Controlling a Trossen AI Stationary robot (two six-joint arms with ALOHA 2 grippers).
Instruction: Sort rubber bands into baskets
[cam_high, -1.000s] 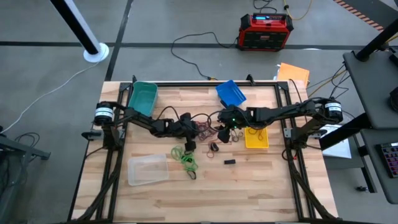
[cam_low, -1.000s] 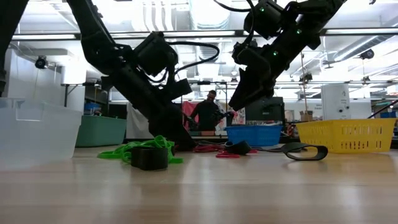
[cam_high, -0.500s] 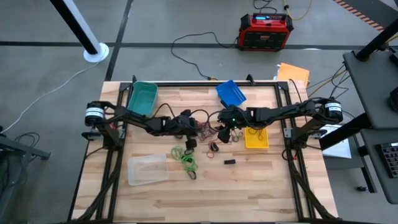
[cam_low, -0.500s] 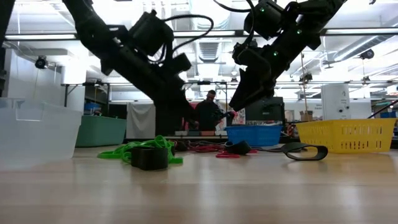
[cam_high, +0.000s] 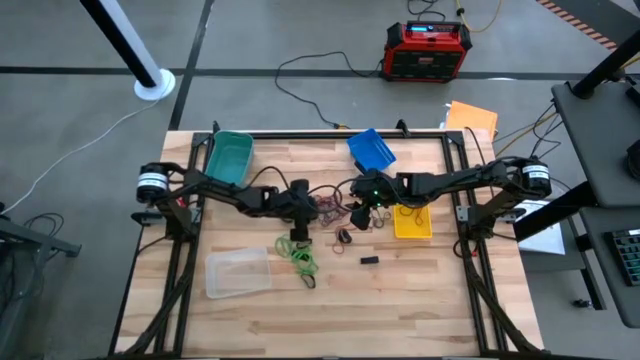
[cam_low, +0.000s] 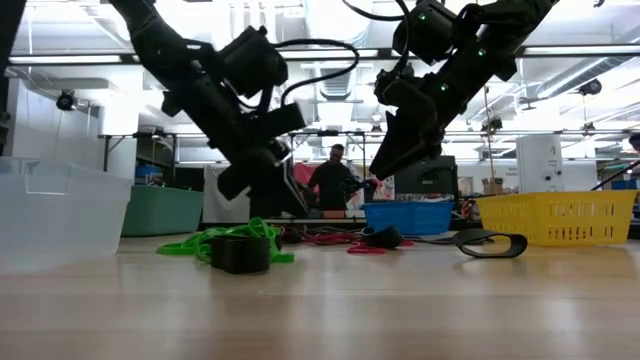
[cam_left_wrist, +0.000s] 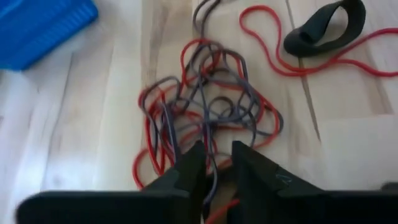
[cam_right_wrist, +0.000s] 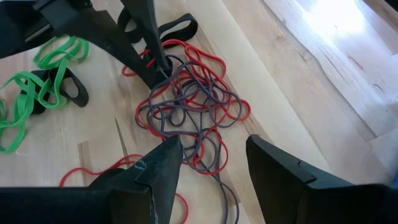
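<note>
Red-and-grey rubber bands (cam_left_wrist: 208, 112) between left hand (cam_left_wrist: 214, 163)

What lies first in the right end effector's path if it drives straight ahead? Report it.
Most likely the tangled heap of thin red and dark grey-brown rubber bands: the right end effector, fingers apart, points straight at it. Just beyond stands the left end effector; depth is uncertain.

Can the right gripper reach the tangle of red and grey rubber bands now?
Probably yes. The right gripper hangs open just above the tangle, but the left gripper is at its far edge and could collide.
</note>
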